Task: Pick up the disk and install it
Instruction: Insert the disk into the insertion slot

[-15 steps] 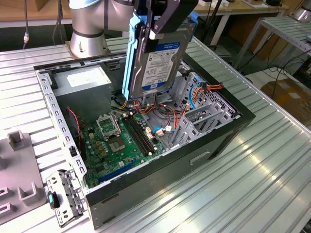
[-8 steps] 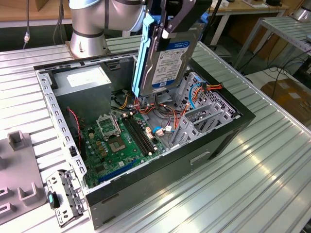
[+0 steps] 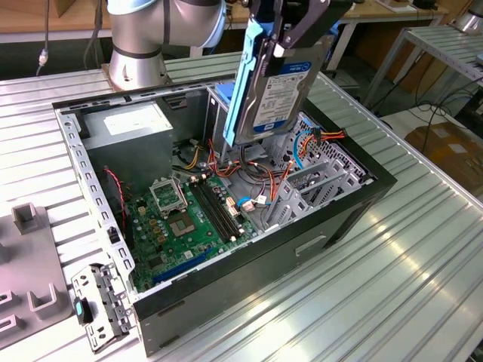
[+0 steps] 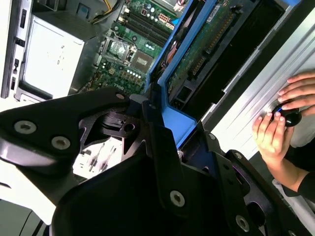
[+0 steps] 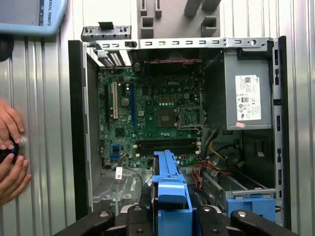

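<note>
Here, in the exterior view, the grey power supply (image 3: 124, 124) sits at the left of the open computer case (image 3: 264, 256), with the motherboard (image 3: 181, 215) on its floor. Further right the disk (image 3: 281, 87) hangs on edge above the case, long axis near vertical, label toward the camera. The gripper (image 3: 285, 30) is clamped on the disk's upper end, the body hanging below the jaws.

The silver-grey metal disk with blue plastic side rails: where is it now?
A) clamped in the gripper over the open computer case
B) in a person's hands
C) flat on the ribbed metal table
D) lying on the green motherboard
A: in the exterior view the black gripper clamps the silver-grey metal disk edge-down over the open black computer case.
</note>
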